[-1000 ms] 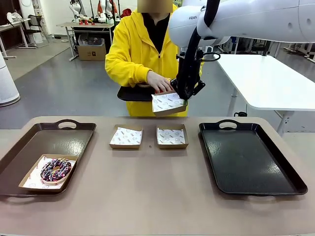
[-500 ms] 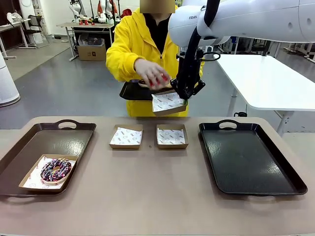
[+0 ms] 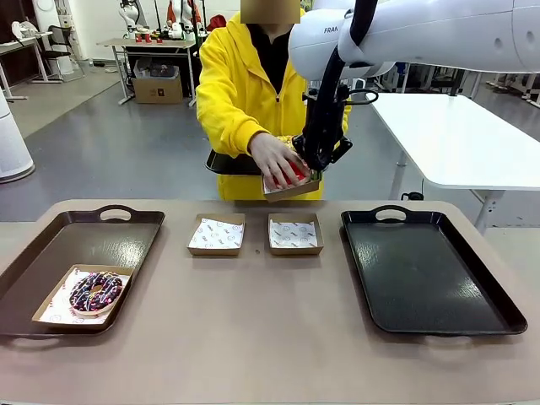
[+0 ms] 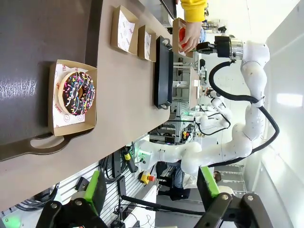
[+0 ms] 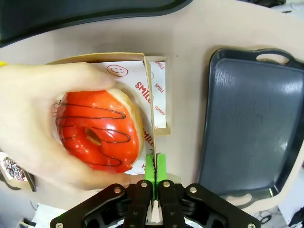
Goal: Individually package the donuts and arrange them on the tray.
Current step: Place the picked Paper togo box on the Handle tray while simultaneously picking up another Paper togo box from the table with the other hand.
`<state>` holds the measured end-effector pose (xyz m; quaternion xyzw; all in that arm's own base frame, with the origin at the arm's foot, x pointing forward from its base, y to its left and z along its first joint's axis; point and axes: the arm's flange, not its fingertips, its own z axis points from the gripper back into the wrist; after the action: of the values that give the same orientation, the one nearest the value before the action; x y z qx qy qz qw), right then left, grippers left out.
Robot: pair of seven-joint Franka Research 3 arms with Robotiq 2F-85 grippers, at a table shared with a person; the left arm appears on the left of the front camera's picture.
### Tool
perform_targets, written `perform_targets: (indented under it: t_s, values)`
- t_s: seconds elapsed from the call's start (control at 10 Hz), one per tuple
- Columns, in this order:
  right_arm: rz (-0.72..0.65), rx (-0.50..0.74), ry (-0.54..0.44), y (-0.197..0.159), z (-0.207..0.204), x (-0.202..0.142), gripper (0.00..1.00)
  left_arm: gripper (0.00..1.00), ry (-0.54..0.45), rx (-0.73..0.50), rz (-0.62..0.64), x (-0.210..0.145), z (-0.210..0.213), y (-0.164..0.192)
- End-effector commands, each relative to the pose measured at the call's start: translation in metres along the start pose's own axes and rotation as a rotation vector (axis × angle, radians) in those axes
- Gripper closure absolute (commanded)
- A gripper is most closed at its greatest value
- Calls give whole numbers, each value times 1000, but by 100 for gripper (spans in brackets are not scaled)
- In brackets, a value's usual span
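Note:
Above the table's far edge, my right gripper (image 3: 314,171) is shut on the wall of a paper-lined cardboard box (image 3: 287,191) and holds it in the air. The person's hand (image 3: 272,154) presses a glossy red donut (image 3: 297,175) into that box. From the right wrist, the red donut (image 5: 97,128) lies on the box paper (image 5: 137,76) under the hand (image 5: 28,114), and my right gripper (image 5: 155,166) pinches the box edge. A chocolate sprinkled donut (image 3: 94,291) sits boxed on the left tray (image 3: 51,245). My left gripper (image 4: 152,187) hangs open off to the side.
Two empty lined boxes (image 3: 216,234) (image 3: 294,234) stand side by side at the table's middle. A bare black tray (image 3: 422,270) lies on the right. The person in a yellow jacket holds a small dark tray (image 3: 228,162) beyond the far edge.
The person's hand lifted the red donut from the small tray and brought it down into the box I hold. My right arm and the box have stayed put.

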<state>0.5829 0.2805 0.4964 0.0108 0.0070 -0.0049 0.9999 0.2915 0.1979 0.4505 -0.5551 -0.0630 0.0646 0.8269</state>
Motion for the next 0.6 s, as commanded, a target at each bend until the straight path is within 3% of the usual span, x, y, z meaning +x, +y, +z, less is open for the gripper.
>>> perform_targets:
  t_s: [0.0,0.5]
  values:
    - [-1,3,3,-3,-1,-4,100,0,-5,-8,-25,-4,1,1]
    - [-1,3,3,-3,-1,-4,100,0,-5,-8,-25,-4,1,1]
